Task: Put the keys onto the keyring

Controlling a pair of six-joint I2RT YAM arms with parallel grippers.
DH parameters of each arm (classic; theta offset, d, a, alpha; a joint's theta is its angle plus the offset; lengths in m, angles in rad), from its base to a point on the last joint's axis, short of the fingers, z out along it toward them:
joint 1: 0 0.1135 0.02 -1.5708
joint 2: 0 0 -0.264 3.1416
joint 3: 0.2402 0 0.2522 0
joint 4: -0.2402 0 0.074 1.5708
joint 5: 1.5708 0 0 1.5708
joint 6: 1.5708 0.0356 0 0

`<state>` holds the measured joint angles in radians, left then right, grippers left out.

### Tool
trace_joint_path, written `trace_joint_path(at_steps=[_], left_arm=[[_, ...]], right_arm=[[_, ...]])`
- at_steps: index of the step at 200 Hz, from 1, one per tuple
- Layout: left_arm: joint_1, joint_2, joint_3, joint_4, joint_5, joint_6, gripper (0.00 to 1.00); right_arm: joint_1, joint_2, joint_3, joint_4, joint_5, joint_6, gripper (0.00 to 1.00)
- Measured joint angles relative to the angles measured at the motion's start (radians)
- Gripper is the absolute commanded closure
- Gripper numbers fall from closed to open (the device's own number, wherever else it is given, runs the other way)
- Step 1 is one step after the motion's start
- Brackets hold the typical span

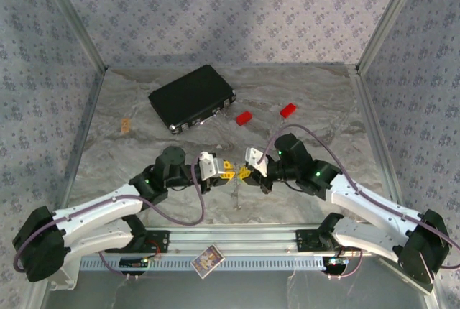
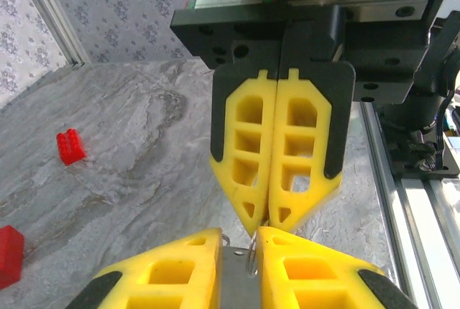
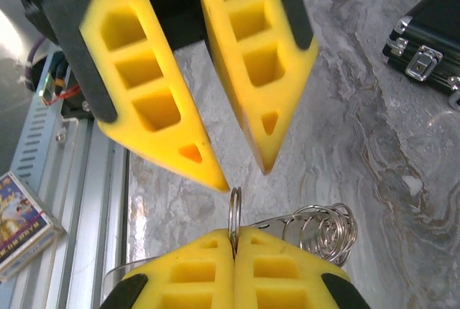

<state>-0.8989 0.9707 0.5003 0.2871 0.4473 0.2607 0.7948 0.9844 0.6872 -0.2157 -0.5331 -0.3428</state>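
Observation:
My two grippers meet tip to tip above the middle of the table. The right gripper (image 1: pixel 245 173) (image 3: pixel 233 236) is shut on the keyring (image 3: pixel 234 208), a thin silver split ring that stands up edge-on out of its tips. Behind its fingers, a flat metal key blade (image 3: pixel 277 224) runs to a cluster of several silver rings (image 3: pixel 327 231). The left gripper (image 1: pixel 228 173) (image 3: pixel 243 177) faces it with jaws apart, tips just above the ring. In the left wrist view, ring wire (image 2: pixel 251 257) and grey metal show in the gap of the left gripper (image 2: pixel 239 233). A thin metal piece (image 1: pixel 236 197) hangs below the tips.
A black case (image 1: pixel 192 98) (image 3: pixel 431 36) lies at the back left. Two red blocks (image 1: pixel 244 117) (image 1: pixel 288 110) sit right of it. A small tan piece (image 1: pixel 126 126) lies far left. A printed card box (image 1: pixel 208 259) (image 3: pixel 21 223) rests on the front rail.

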Motion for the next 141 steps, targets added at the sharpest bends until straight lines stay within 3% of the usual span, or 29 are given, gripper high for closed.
trace_joint_path(at_steps=[75, 115, 141], left_arm=[[0.0, 0.034, 0.029, -0.116, 0.008, 0.046, 0.78], [0.0, 0.048, 0.029, -0.122, 0.012, 0.053, 0.81], [0.0, 0.056, 0.041, -0.132, 0.02, 0.06, 0.9]], right_arm=[[0.019, 0.046, 0.073, -0.096, 0.032, -0.058, 1.0], [0.034, 0.067, 0.082, -0.105, 0.037, -0.063, 1.0], [0.042, 0.082, 0.105, -0.12, 0.048, -0.071, 1.0]])
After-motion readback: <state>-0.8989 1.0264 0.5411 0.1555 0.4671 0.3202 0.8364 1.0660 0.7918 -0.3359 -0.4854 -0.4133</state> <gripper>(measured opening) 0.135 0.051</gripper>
